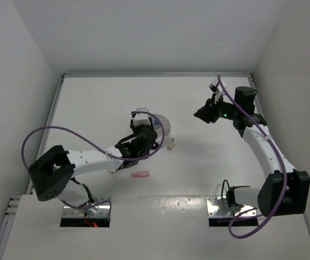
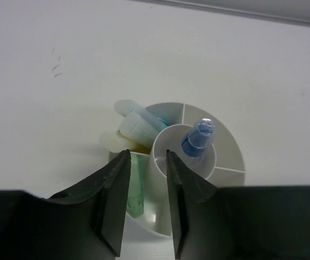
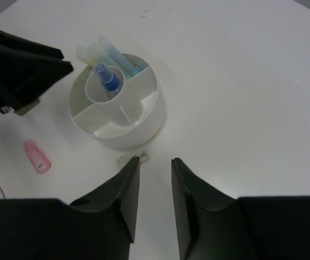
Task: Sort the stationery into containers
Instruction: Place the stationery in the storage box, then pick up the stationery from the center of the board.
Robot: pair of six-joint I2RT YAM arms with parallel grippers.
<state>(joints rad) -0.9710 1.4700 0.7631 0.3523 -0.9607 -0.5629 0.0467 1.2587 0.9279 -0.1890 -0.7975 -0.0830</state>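
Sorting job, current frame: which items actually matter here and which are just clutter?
Job: white tub; blue piece in its centre cup; pale blue tubes, yellow piece and green piece in outer compartments; pink piece and small white piece loose on the table.
Lying about: purple cables; pencil marks on the table.

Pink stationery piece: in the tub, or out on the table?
Out. The pink piece lies flat on the table, clearly apart from the white tub, with nothing gripping it.
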